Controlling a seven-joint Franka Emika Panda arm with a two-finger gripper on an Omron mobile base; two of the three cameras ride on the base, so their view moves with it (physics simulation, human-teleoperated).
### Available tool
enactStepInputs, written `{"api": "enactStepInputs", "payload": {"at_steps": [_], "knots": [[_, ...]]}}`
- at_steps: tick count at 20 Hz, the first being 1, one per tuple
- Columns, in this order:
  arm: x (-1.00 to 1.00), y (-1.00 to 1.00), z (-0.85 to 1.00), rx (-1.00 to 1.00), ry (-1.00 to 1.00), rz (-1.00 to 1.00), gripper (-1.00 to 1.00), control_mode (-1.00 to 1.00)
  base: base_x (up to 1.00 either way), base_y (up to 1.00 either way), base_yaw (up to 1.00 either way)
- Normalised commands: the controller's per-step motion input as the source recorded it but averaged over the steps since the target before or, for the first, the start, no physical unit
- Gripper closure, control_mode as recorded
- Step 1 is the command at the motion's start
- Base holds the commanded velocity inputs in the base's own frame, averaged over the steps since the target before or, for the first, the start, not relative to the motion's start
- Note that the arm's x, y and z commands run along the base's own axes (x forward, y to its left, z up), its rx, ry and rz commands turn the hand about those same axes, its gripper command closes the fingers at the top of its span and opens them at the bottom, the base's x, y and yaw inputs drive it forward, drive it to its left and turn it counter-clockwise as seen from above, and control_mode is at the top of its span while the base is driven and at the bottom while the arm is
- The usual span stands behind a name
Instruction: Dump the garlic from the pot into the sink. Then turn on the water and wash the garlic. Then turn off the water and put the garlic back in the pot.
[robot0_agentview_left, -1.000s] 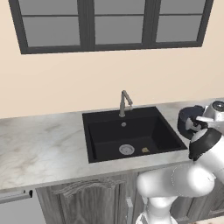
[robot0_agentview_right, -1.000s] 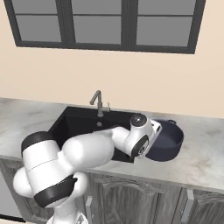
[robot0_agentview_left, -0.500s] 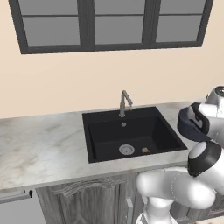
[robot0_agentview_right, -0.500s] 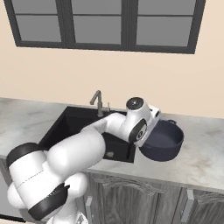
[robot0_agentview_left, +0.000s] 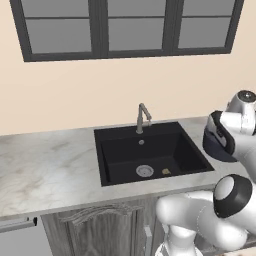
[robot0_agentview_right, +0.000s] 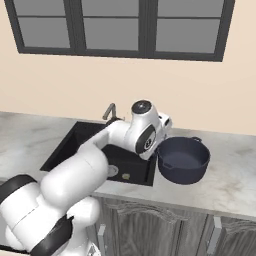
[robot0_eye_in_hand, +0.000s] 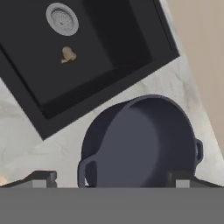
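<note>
We see the marble table (robot0_agentview_left: 45, 170) running wide under the window, with the black sink (robot0_agentview_left: 150, 152) set into it and the grey faucet (robot0_agentview_left: 142, 117) at its far edge. The dark pot (robot0_agentview_right: 182, 160) stands upright on the table just right of the sink. Our tool (robot0_eye_in_hand: 111, 178) hovers above the pot, spread wide and gripping nothing. The garlic (robot0_eye_in_hand: 67, 54) lies on the sink floor beside the steel drain (robot0_eye_in_hand: 62, 19).
</note>
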Motion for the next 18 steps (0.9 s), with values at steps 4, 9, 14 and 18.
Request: {"api": "enactStepInputs", "payload": {"at_steps": [4, 9, 14, 18], "knots": [[0.01, 0.57, 0.02, 0.03, -0.03, 0.09, -1.0, -1.0, 0.0, 0.0, 0.0], [0.0, 0.53, 0.0, 0.03, -0.09, 0.09, -1.0, -1.0, 0.0, 0.0, 0.0], [0.01, 0.37, 0.02, 0.11, -0.11, 0.01, -1.0, -1.0, 0.0, 0.0, 0.0], [0.0, 0.34, 0.0, 0.15, -0.01, 0.0, -1.0, -1.0, 0.0, 0.0, 0.0]]}}
